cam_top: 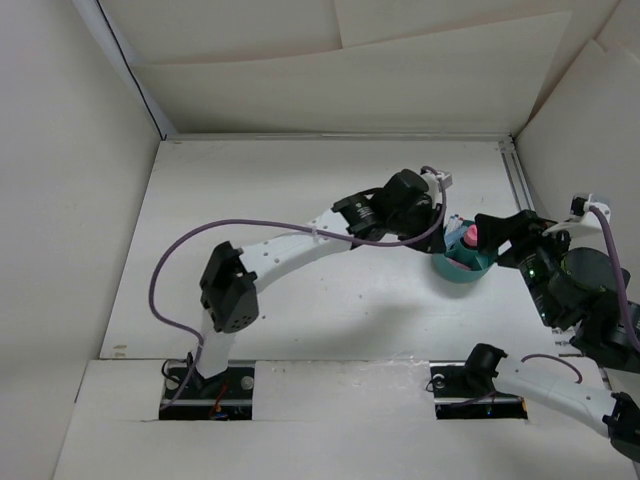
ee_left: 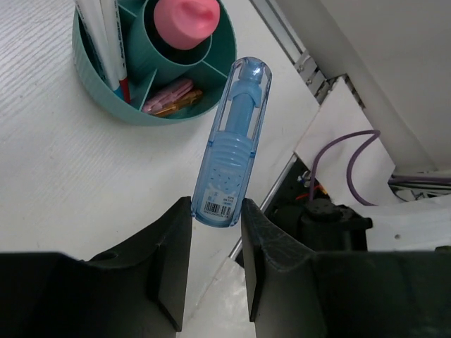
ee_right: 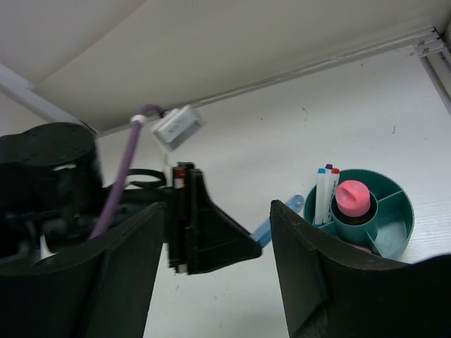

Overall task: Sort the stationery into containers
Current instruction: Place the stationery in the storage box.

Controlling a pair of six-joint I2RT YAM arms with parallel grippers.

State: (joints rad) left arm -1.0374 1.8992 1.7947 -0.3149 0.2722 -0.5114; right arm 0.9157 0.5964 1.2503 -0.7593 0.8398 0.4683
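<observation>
Marker [ee_left: 236,127], blue, is hanging beside cup [ee_left: 95,84], L gripper [ee_left: 217,211] pinching its end; R gripper [ee_right: 217,225] is standing spread near cup.

A robotics laboratory test cell is indicated. The white tabletop [cam_top: 330,300] is enclosed on three sides by white panels [cam_top: 60,200]. A left arm [cam_top: 285,248] and a right arm [cam_top: 560,385] are mounted in cut-outs [cam_top: 240,395] at the near edge. A purple cable [cam_top: 155,285] is routed along the left arm; a metal rail [cam_top: 520,190] is fitted at the right.
</observation>
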